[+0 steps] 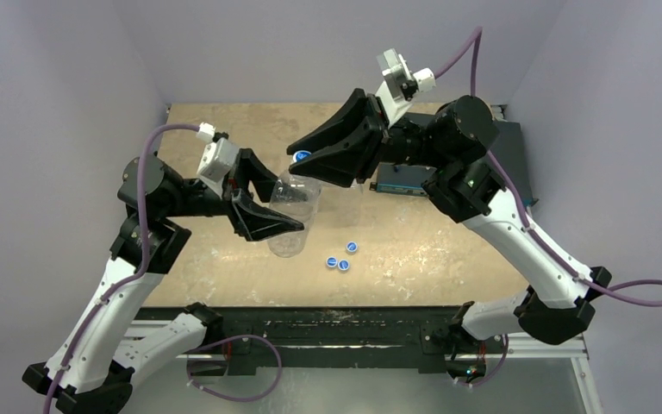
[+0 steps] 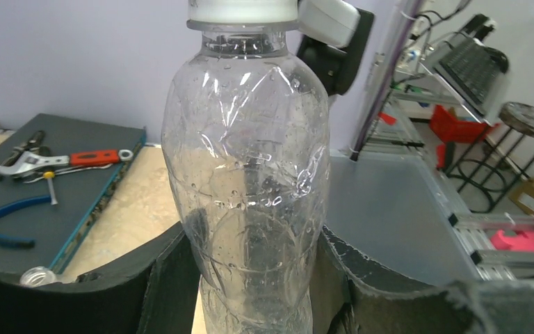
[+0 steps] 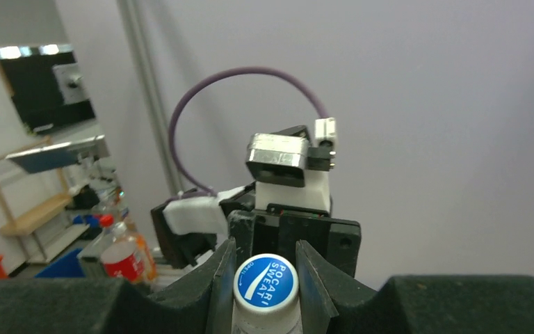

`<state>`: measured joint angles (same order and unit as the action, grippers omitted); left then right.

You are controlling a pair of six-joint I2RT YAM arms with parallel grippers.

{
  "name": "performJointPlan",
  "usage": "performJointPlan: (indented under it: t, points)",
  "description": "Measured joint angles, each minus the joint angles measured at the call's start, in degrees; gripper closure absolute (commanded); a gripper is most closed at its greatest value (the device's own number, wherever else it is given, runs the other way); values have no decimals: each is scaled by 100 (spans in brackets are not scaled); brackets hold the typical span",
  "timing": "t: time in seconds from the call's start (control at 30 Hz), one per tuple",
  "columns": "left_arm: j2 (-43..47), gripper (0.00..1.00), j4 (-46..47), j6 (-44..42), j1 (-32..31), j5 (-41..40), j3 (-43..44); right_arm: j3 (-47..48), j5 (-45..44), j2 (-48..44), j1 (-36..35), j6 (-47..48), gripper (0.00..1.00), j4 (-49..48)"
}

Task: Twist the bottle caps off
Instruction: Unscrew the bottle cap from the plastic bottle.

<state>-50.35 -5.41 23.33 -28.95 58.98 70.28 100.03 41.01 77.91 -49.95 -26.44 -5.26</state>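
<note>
A clear crinkled unlabelled bottle [image 1: 291, 241] [image 2: 247, 153] stands upright above the middle of the table. My left gripper [image 1: 286, 205] [image 2: 256, 278] is shut on its lower body, one dark jaw on each side. The bottle cap [image 1: 302, 156] [image 3: 267, 280] on this bottle is blue on top with a white mark and has a white rim [image 2: 242, 12]. My right gripper [image 1: 303, 160] [image 3: 265, 278] comes from the right and is shut on that cap, a finger [image 3: 222, 278] pressed on each side.
Three loose blue caps [image 1: 342, 258] lie on the table just right of the bottle. A dark tool tray [image 1: 508, 164] [image 2: 42, 181] with a wrench and pliers sits at the back right. An open clear bottle neck [image 2: 35, 276] shows beside my left jaw.
</note>
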Motion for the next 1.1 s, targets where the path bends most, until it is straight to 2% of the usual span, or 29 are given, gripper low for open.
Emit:
performJointPlan:
  t: [0.17, 0.2, 0.23, 0.27, 0.37, 0.43, 0.5, 0.67, 0.83, 0.97, 1.1]
  points:
    - [-24, 90, 107, 144, -7, 531, 0, 2, 750, 55, 13, -26, 100, -286]
    - [-28, 90, 63, 114, -9, 557, 0, 4, 782, 57, 15, 4, 91, -247]
    - [-33, 91, 7, 83, -7, 562, 2, 15, 769, 55, 20, 55, 75, -166]
    - [-37, 91, -92, -22, -9, 538, 7, 35, 706, 55, 20, 114, 64, -46]
    - [-70, 92, -487, -415, -7, 304, 116, 68, 76, -9, -4, 352, 23, 380]
    - [-90, 92, -737, -793, -15, -37, 205, -37, -529, -120, -17, 452, 10, 505]
    - [-72, 91, -931, -1132, -48, -459, 267, -299, -1121, -308, -7, 549, 2, 540]
    - [-11, 92, -1215, -1836, -48, -1705, 275, -389, -2197, -494, -114, 654, 1, 713]
    - [-20, 96, -1399, -2465, -48, -2938, 275, 682, -3696, -20, -730, 809, 3, 1425]
    - [-20, 96, -1456, -2874, -50, -3775, 267, 1801, -4905, 693, -1067, 850, 11, 2035]
    - [-20, 95, -1537, -3110, -50, -4264, 247, 2146, -5628, 1180, -1147, 839, 22, 2492]
